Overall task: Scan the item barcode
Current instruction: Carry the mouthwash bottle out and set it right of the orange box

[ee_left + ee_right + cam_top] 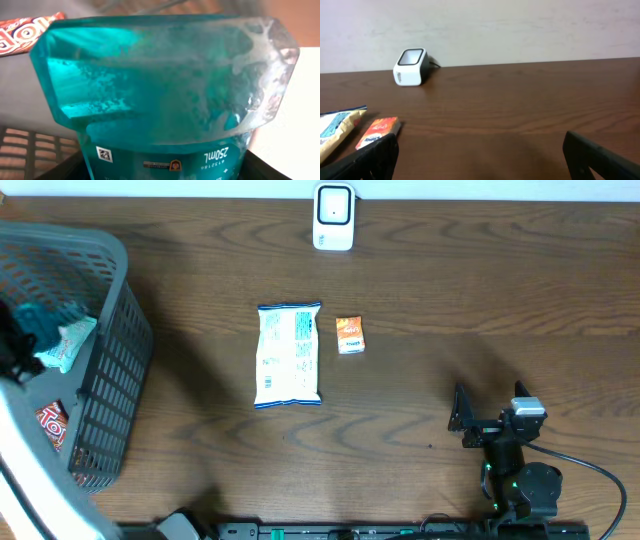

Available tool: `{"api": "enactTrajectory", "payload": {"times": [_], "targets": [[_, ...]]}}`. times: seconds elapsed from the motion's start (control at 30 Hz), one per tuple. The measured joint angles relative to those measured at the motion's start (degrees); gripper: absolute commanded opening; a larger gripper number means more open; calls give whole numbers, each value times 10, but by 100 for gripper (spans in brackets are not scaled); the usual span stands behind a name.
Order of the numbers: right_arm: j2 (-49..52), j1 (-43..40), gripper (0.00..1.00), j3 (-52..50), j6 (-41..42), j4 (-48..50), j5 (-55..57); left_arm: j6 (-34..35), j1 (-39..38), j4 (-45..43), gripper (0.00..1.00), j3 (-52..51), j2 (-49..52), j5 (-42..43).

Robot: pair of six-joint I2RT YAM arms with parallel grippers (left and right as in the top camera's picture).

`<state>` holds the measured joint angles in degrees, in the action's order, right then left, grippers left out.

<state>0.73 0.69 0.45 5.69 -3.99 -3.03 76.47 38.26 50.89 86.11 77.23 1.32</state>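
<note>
Step in hand, I judge: pick-up. My left gripper [160,172] is clamped on the teal bottle [160,85] over the basket [112,385]; my right gripper [480,155] stands apart, empty. Next move: carry the bottle to the scanner [333,216], barcode facing it. Count: one each of bottle, scanner, basket, orange box [350,335], red wrapper [52,424]; two white packets

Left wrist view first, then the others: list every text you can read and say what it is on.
"250mL", upside down, on the teal bottle.
Small code line under it: too blurred to read.
Red wrapper: big white letters, cut off, unreadable.
White-and-blue packet and orange box: print too small to read.
Scanner: no text seen.
</note>
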Motion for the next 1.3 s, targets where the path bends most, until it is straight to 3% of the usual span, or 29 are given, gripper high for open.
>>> {"api": "enactTrajectory", "payload": {"times": [0.27, 0.47, 0.77, 1.3], "targets": [[0, 0, 99, 0, 0, 0, 0, -3, -28, -1, 45, 0, -136, 14], [0, 0, 99, 0, 0, 0, 0, -36, -167, -1, 45, 0, -134, 68], [0, 0, 99, 0, 0, 0, 0, -108, -429, -60, 45, 0, -4, 89], [0, 0, 99, 0, 0, 0, 0, -360, -741, -252, 45, 0, 305, 91]]}}
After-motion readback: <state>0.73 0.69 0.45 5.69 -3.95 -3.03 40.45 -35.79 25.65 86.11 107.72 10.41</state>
